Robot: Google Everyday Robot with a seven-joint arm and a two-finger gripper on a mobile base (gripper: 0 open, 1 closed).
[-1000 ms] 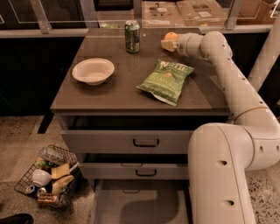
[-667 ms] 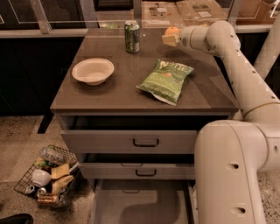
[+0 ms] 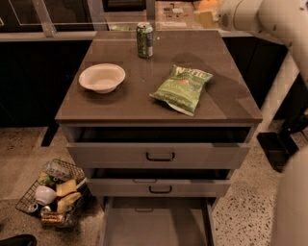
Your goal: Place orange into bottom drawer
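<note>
- Orange-skinned and round, the orange (image 3: pixel 210 4) sits at the very top edge of the view, lifted clear of the desk (image 3: pixel 144 103) and beyond its back right corner.
- It lies in the grip of the pincer (image 3: pixel 207 11): the fruit shows just above a pale pad, and the pincer is closed narrowly around it at the end of the white arm (image 3: pixel 250 17).
- The bottom drawer (image 3: pixel 159 226) stands pulled out at the foot of the cabinet with its grey floor bare. It is well apart from the fruit, on the opposite side of the desk and far below.
- Between the two lie a green soda can (image 3: pixel 145 40), a white bowl (image 3: pixel 101 77) and a green chip bag (image 3: pixel 181 89) on the desk.
- Below them the top drawer (image 3: pixel 160 154) and the middle drawer (image 3: pixel 159 188) each stand slightly out.
- Risk, as a judgement: the smooth round fruit could slip from the grip on the long sweep forward and down, then roll off the desk.
- A low pass could knock the can or drag the bag.
- The protruding upper drawers overhang part of the opening, so a descent too close to the cabinet could strike their fronts. A release from too high could let the orange bounce out toward the wire basket (image 3: pixel 50 192) on the floor.
</note>
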